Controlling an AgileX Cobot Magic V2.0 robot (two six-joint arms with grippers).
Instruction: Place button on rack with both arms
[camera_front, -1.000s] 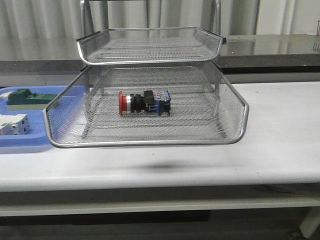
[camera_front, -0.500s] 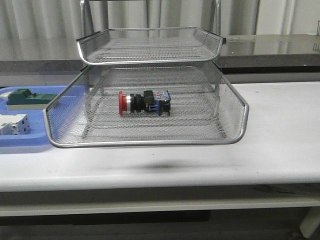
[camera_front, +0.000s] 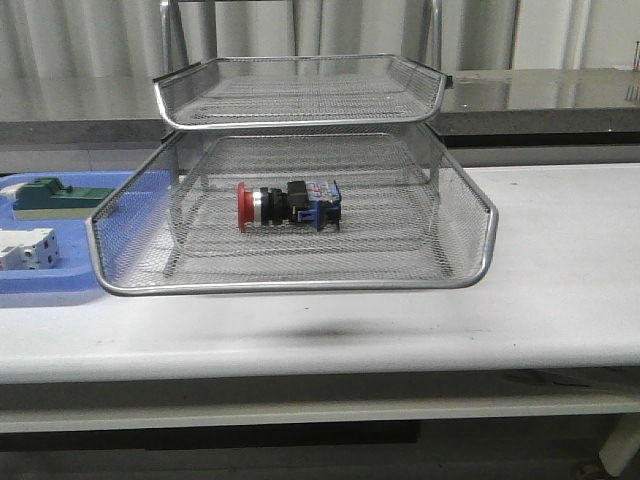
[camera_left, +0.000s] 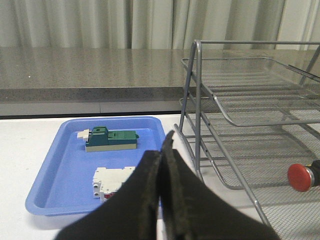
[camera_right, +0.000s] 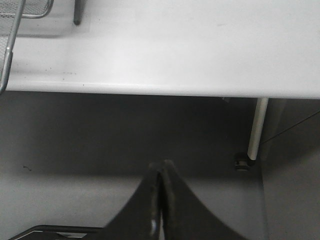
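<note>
Pale curtains and a grey stone-look counter are running behind a white table (camera_front: 560, 260), and on that table the rack (camera_front: 300, 90) is standing with its lower mesh tray pulled forward toward the camera. The button (camera_front: 288, 205) is lying on its side in the middle of that pulled-out tray, red head pointing to the robot's left, blue and black body to the right — resting on the mesh and touching nothing else. By the look of it the placing is already done.

Neither arm is showing in the front view. The left gripper (camera_left: 162, 150) is hanging back near the blue tray (camera_left: 55, 170), its fingers pressed together with nothing between them; the green block (camera_left: 110, 140) and white block (camera_left: 112, 182) are sitting in that tray. The right gripper (camera_right: 161, 170) is also closed and empty, pointing down past the table edge toward the floor.

As for handling, the button is probably light and rigid — hard plastic and metal, unlikely to be harmed by a firm pinch. Its round head and silver collar would likely be slippery and inclined to roll, so the squarer black and blue body looks the better place to take hold, across its flat sides. The mesh beneath it may be giving a little and catching on fingertips.
</note>
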